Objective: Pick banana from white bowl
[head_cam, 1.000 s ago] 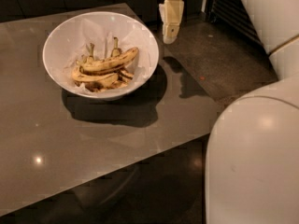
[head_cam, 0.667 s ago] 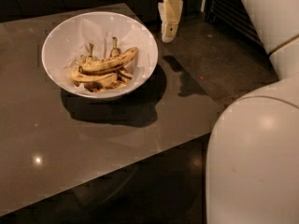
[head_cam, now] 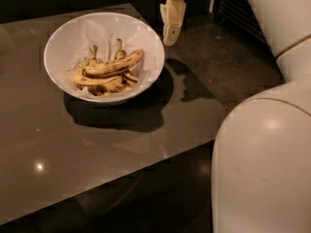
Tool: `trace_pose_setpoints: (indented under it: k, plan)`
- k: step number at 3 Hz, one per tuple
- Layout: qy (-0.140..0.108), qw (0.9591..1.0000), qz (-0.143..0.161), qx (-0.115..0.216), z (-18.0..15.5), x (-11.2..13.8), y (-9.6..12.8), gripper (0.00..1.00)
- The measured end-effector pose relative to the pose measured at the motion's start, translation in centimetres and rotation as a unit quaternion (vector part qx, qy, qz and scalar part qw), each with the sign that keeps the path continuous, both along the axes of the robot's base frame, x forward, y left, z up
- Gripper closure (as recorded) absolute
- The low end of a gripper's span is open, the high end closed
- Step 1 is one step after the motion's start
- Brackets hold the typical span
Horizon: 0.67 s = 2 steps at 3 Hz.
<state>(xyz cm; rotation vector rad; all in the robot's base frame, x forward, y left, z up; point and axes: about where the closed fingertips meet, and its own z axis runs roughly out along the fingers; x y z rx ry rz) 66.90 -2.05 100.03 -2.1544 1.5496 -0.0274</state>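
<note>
Because the banana (head_cam: 116, 64) lies topmost in the white bowl (head_cam: 56, 52), slanting across the smaller bananas (head_cam: 99, 84) under it, a grasp from straight above across its plump middle seems the soundest course. The grip should close across the fruit's width, not along it, and gently, since the speckled skin looks soft. The descent should also miss the two upright stems behind it and the crumpled paper lining. The bowl stands on the desk (head_cam: 97, 154) toward its far right corner. The hand (head_cam: 170, 39) hangs pointing down from the arm, just outside the bowl's right rim over the desk's right edge, well above the fruit and holding nothing. Whether it is released or clenched cannot be told.
</note>
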Motion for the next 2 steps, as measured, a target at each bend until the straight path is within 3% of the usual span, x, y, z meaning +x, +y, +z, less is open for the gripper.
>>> trace_pose_setpoints:
  k: [1,2]
  plan:
    - [0.028,0.9993,-0.018,0.020,-0.79,-0.09,0.73,0.00]
    - [0.055,0.9973,-0.037,0.032,-1.51,-0.22,1.62,0.16]
